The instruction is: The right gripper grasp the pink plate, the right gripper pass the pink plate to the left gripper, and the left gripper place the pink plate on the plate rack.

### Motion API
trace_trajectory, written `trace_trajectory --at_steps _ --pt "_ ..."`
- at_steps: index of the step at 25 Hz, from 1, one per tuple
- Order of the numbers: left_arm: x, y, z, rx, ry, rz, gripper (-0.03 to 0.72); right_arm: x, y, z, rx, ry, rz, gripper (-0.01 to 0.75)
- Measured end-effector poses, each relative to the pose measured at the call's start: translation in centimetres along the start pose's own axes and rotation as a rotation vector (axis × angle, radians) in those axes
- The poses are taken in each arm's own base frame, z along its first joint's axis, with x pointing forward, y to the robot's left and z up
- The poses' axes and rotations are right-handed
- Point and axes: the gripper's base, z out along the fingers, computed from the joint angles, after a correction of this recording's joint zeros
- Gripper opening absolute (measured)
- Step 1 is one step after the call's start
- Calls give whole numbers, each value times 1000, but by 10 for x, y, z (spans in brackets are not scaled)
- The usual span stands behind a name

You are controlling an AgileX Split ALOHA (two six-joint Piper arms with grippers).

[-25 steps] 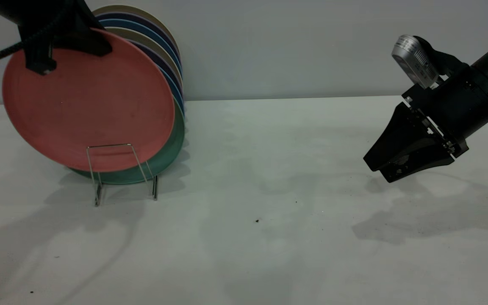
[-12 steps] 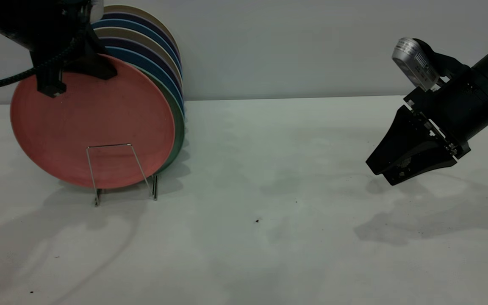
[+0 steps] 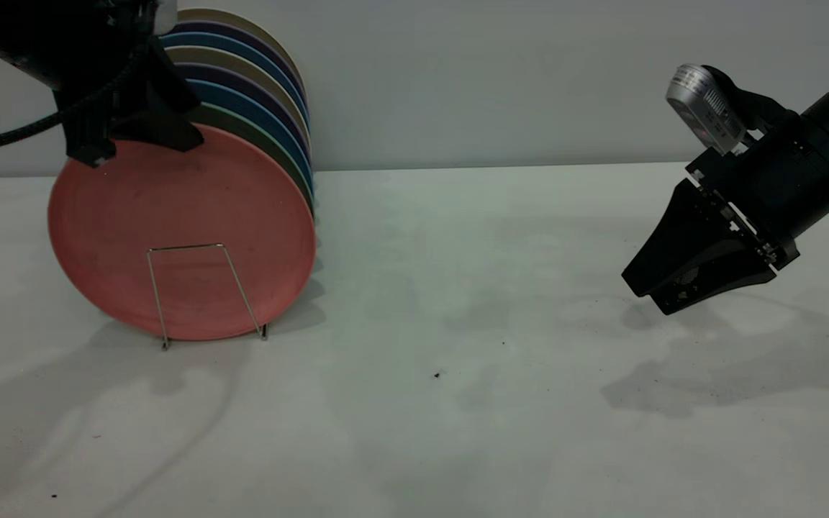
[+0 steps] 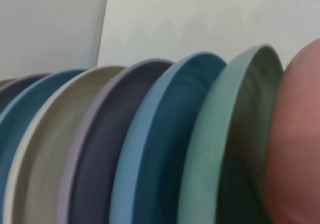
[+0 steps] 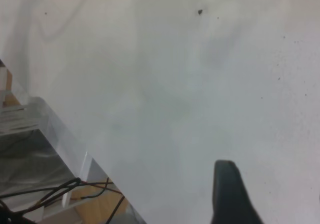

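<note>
Open around the top rim of the pink plate (image 3: 184, 230), our left gripper (image 3: 123, 140) hangs directly above the plate rack (image 3: 202, 295) at the left side of the white table (image 3: 458, 324). We see the plate standing nearly upright on edge, its face turned to the exterior camera, its lower rim behind the front wire loop and down at the table or very near it; whether it rests there we cannot tell. Just behind it stands the teal-green plate (image 4: 227, 144), then a row of blue, purple and cream plates (image 3: 270, 79); in the left wrist view the pink rim sits close beside the green one, a narrow dark gap between them.

We judge the placing all but done. What the next move turns on, in our reading, is that the plate lies straight below the jaws, so lifting straight up should leave it leaning in its slot.

Our right gripper (image 3: 663, 284) waits well apart on the far right, low over the table, holding nothing; whether its fingers are apart we cannot tell.
</note>
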Motion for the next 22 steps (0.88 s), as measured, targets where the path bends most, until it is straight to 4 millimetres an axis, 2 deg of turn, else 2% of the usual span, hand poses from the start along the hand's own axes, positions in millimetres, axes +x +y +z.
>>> trace_trajectory --at_steps 3,6,11,15,19,22 --pt "-1 -1 -1 11 -6 -54 538 -1 2 -2 3 -3 -3 442" --pt "-8 3 -13 -15 -19 -147 595 -7 10 -12 19 -22 -7 442" --pt "-34 11 -63 -83 -100 -424 602 -29 27 -47 131 -42 5 442" --pt "-50 7 -101 -59 -133 -760 589 -41 38 -79 335 1 34 442" --pt "-38 -6 -117 -33 74 -1026 589 -41 57 -104 585 34 72 439" --pt "-16 -15 -133 -119 357 -1157 589 -35 79 -118 713 65 91 429"
